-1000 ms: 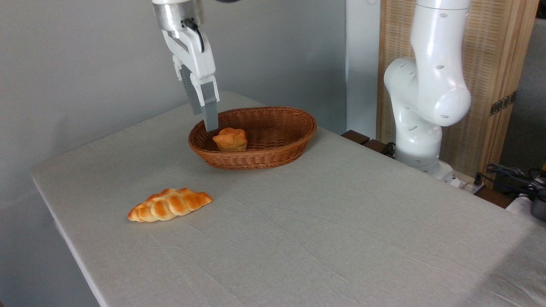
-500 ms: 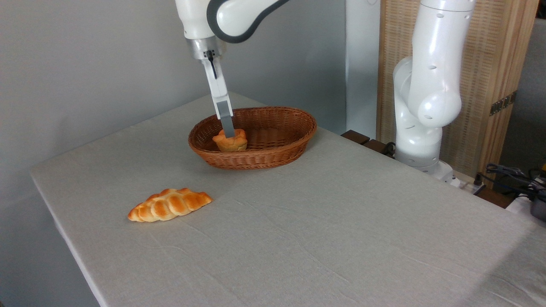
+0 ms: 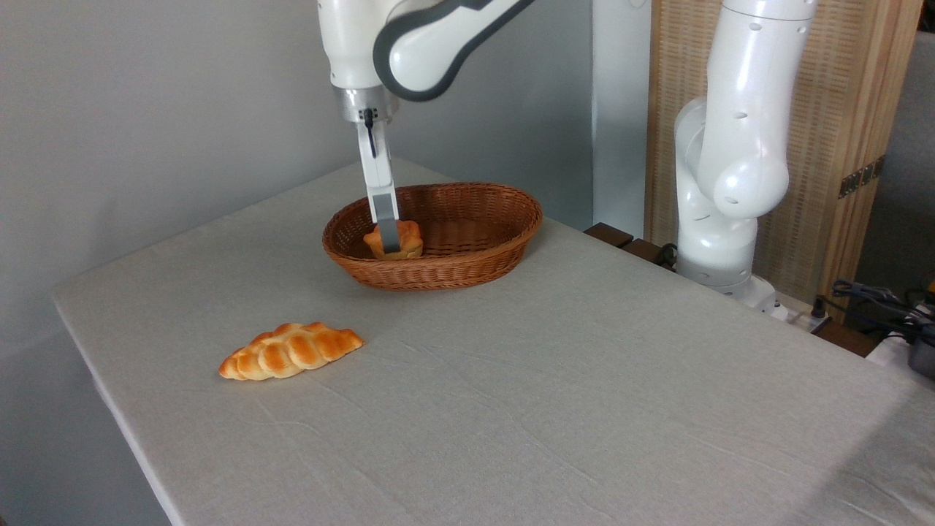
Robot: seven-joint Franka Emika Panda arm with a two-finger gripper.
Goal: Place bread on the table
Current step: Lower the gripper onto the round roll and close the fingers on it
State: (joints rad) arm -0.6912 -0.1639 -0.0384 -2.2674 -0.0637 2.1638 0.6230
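Braided loaf (image 3: 291,351) is lying flat on the cloth of the desk (image 3: 555,409), toward the left edge, well apart from everything else. Beyond it, toward the far end of the desk, a brown wicker basket (image 3: 467,270) is sitting on the cloth. The bread (image 3: 409,239), a small knotted bun, is resting inside the basket at its left end. The claw (image 3: 391,245) is reaching straight down into the basket, seen edge-on, one grey finger (image 3: 387,223) crossing the bun's front; cannot tell whether it is spread or pinching the bun. White arm (image 3: 730,146) is standing past the desk's far right edge.
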